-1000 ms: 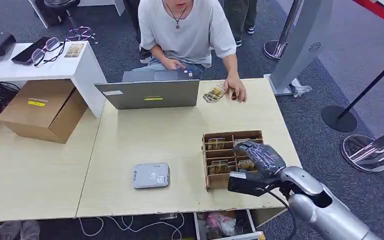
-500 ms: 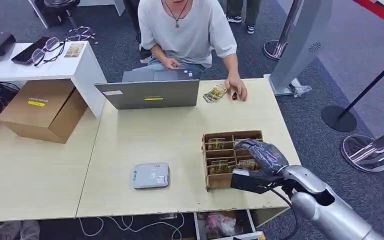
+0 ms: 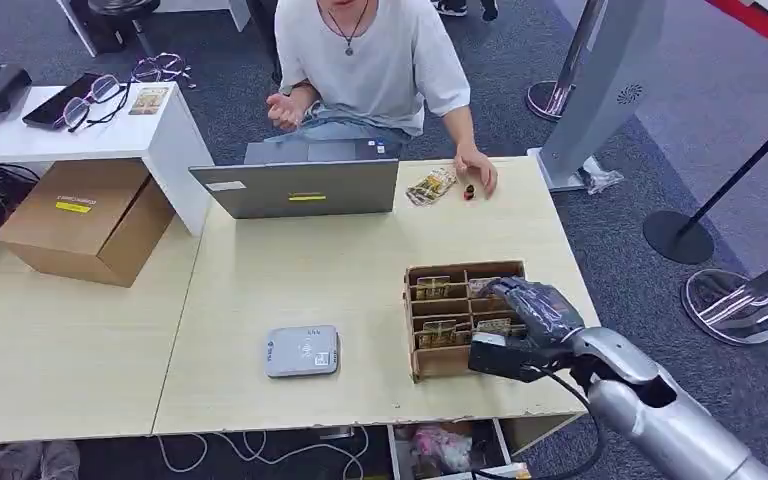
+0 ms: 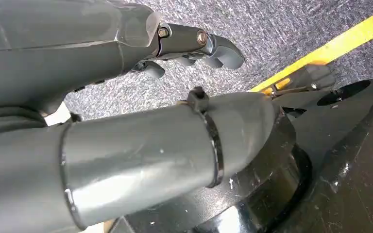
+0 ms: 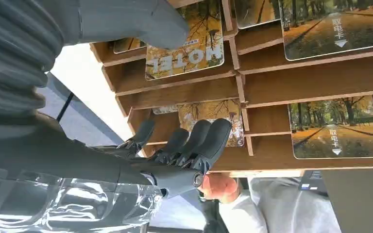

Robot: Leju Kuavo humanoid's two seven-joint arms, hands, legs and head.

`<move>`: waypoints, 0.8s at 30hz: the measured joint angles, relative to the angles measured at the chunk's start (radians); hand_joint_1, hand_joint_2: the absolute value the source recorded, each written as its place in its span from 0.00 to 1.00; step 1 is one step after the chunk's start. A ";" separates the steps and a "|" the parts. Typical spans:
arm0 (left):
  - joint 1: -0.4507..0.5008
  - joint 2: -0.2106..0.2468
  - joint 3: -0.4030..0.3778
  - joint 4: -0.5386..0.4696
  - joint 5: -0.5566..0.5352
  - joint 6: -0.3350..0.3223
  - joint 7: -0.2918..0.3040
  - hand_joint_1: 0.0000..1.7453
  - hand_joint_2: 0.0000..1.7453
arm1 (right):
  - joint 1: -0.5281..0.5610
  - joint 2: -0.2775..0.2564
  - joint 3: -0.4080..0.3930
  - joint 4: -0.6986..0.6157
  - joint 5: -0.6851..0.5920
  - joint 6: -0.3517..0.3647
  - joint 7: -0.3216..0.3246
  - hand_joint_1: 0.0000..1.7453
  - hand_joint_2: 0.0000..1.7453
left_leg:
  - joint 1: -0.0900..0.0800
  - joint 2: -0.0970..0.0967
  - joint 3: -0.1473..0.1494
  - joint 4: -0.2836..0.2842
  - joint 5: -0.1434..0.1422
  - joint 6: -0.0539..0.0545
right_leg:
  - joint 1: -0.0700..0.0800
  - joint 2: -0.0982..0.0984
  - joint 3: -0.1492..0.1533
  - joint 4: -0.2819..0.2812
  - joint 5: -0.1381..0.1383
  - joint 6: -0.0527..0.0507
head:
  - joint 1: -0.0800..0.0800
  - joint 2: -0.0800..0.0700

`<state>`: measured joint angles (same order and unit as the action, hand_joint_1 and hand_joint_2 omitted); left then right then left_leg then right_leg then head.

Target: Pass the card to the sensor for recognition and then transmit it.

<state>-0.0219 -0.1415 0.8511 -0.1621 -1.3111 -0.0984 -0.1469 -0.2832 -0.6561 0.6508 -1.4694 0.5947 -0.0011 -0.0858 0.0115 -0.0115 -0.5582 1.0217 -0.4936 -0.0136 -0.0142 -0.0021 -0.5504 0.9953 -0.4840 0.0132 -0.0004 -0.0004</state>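
Right robot hand (image 3: 532,305) of mine hovers over the right side of the wooden card box (image 3: 430,362) on the tabletop (image 3: 300,270), fingers (image 5: 209,141) spread, thumb near a card (image 5: 187,48) in its slot, holding nothing. Left robot hand (image 4: 194,46) hangs by the floor, fingers loosely curled, empty. Grey sensor (image 3: 302,351) lies left of the box, well apart.
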 joint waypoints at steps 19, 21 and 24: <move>-0.004 -0.001 0.009 0.000 0.004 -0.001 0.003 0.00 0.00 | -0.068 0.005 0.043 0.061 -0.024 0.014 -0.022 0.38 1.00 | 0.000 0.000 0.000 0.000 0.000 0.000 | 0.000 0.000 0.000 0.000 0.000 0.000 | 0.000 0.000; -0.004 -0.001 0.010 0.000 0.004 -0.001 0.004 0.00 0.00 | -0.068 0.004 0.045 0.064 -0.031 0.013 -0.022 0.38 1.00 | 0.000 0.000 0.000 0.000 0.000 0.000 | 0.000 0.000 0.000 0.000 0.000 0.000 | 0.000 0.000; -0.004 -0.003 0.012 0.000 0.004 -0.001 0.004 0.00 0.00 | -0.062 -0.002 0.048 0.061 -0.042 0.003 -0.022 0.36 1.00 | 0.000 0.000 0.001 0.000 0.000 0.000 | 0.000 0.000 0.000 0.000 0.000 0.000 | 0.000 0.000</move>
<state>-0.0257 -0.1442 0.8629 -0.1621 -1.3069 -0.0996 -0.1427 -0.3451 -0.6584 0.6993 -1.4087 0.5531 0.0016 -0.1080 0.0114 -0.0115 -0.5576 1.0218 -0.4935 -0.0136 -0.0142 -0.0020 -0.5503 0.9953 -0.4840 0.0131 -0.0004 -0.0004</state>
